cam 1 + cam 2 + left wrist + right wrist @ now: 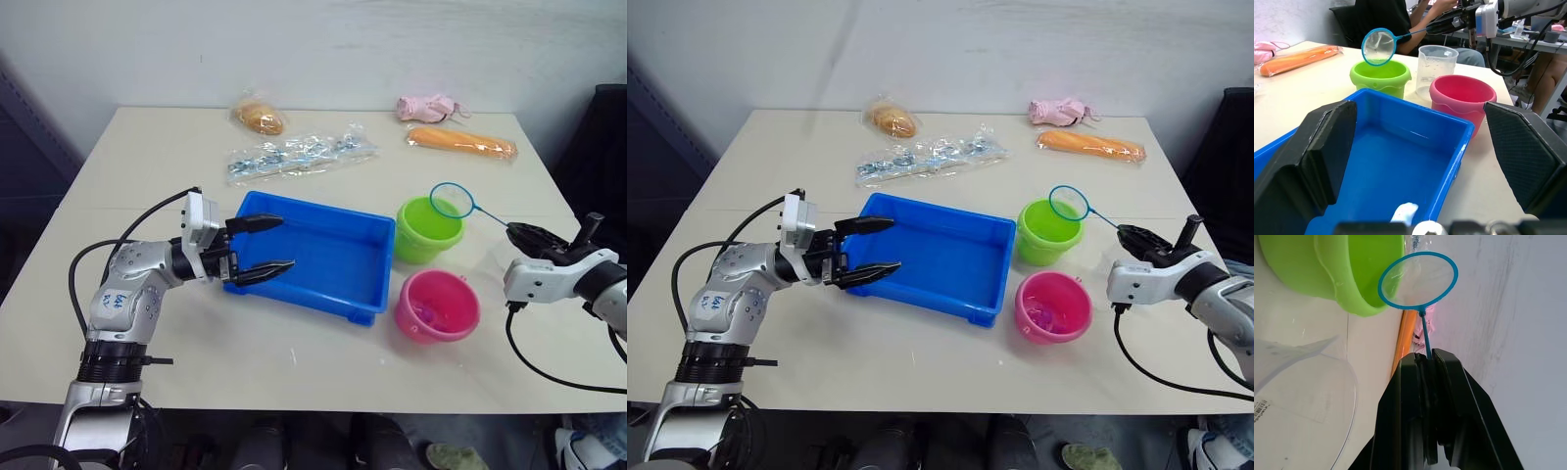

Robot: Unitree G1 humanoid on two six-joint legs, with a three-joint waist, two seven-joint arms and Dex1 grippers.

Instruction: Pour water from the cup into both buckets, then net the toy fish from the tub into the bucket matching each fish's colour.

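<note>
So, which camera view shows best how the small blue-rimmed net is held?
The right wrist view: the right gripper is shut on the thin handle of the small blue-rimmed net, seen close. The two head views show the hoop above the lime green plastic bucket, the handle barely visible. The left wrist view shows the hoop from afar.

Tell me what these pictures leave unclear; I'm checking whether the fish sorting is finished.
- Green bucket: its inside is hidden by its own wall, and in the left wrist view too.
- Pink bucket: pale shapes inside, too small to identify.
- Tub: near end covered by the left gripper's fingers.
</note>
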